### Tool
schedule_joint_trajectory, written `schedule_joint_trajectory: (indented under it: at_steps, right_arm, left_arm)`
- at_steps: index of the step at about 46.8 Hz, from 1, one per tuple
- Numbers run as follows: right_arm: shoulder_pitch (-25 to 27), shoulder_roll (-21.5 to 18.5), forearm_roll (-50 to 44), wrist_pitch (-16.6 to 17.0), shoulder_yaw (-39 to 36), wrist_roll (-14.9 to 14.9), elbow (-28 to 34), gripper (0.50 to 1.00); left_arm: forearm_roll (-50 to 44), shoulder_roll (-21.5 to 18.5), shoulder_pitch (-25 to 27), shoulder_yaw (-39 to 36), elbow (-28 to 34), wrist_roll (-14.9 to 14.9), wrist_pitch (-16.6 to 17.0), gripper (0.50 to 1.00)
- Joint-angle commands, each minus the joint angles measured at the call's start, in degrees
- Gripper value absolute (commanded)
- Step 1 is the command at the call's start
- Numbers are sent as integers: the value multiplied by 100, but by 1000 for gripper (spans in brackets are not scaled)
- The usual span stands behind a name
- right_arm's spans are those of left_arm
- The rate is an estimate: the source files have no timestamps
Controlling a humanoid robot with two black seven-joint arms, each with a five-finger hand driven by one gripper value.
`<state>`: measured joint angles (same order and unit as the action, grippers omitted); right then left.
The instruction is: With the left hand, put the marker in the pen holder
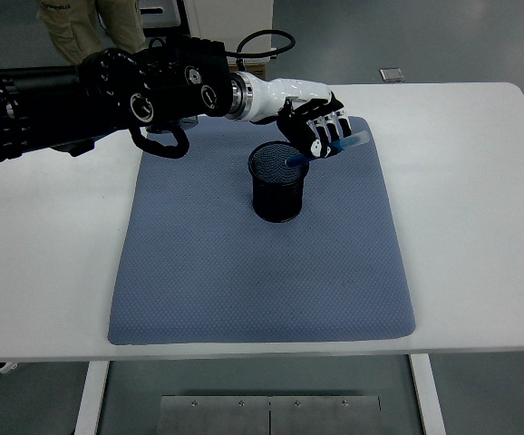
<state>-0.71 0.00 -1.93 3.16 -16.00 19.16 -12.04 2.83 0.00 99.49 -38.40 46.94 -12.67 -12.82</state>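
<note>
Left hand was closed round a blue marker, held tilted just above the far-right rim of the black mesh pen holder, lower tip at the rim, other end sticking out to the right. Holder stood upright on a blue-grey mat on the white table. Person's legs showed at top left, behind the table.

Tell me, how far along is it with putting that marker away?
Picked up already: the left robot hand grips the blue marker, tilted, its lower tip at the rim of the black mesh pen holder. Left: slide it in and let go.
</note>
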Motion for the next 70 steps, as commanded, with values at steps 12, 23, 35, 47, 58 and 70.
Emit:
schedule_joint_trajectory:
  at_steps: [12, 23, 35, 47, 58, 70]
  right_arm:
    - [0, 0, 0, 0, 0, 0, 0, 1000]
    - [-9, 0, 0, 0, 0, 0, 0, 1000]
    - [0, 0, 0, 0, 0, 0, 0, 1000]
    - [-8, 0, 0, 0, 0, 0, 0, 1000]
    - [-8, 0, 0, 0, 0, 0, 0, 1000]
    - [-8, 0, 0, 0, 0, 0, 0, 1000]
  left_arm:
    - [-1, 0, 0, -9, 0, 1, -1, 1000]
    - [-19, -149, 35, -27, -18, 19, 43, 1000]
    - [-45, -693, -44, 8, -132, 19, 359, 1000]
    - [-89, -1599, -921, 877, -475, 1, 615, 1000]
    - [-19, -1925, -2143, 2705, -1432, -122, 579, 1000]
    - [-124, -2214, -3145, 3822, -1732, -798, 544, 1000]
